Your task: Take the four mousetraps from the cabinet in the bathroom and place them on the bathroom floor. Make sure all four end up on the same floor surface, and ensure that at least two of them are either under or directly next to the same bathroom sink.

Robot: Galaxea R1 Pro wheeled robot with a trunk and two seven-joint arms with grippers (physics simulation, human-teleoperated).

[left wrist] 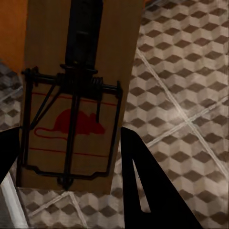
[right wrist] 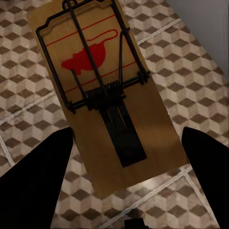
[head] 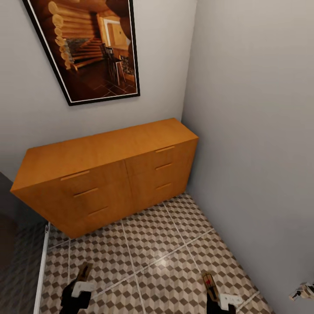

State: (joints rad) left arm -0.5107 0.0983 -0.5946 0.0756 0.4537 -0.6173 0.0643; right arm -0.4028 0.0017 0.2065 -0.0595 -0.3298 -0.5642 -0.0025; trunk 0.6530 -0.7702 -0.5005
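Cube-patterned tile, brown, beige and white with pale grout, makes up the bathroom floor (head: 152, 244) under me, hemmed by grey walls. Starting at my fingertips: my left gripper (left wrist: 71, 157) has its two dark fingers (left wrist: 148, 186) on either side of a mousetrap (left wrist: 78, 90), a brown wooden board printed with a red mouse outline and crossed by a dark wire frame and spring. The fingers sit at the board's edges, so I take it as clamped between them, though the near finger is mostly cut off and I cannot be sure of contact on that side. In the head view this trap (head: 84, 271) sticks forward from my left gripper (head: 83, 279), held above the tiles.

My right gripper (right wrist: 126, 157) likewise has a dark finger (right wrist: 36, 181) on each side of a second mousetrap (right wrist: 107, 90), the same red mouse print and black wire bar showing, with the board reaching out beyond the fingertips over the floor (right wrist: 191, 62). From the head camera that trap (head: 209, 281) points ahead of my right gripper (head: 212, 290).

Farther out, the cabinet (head: 109, 174) stands against the back wall, a long orange-brown chest with bar-handled drawers, all of them closed, its right end in the corner. A framed picture (head: 87, 48) of a log interior hangs above it
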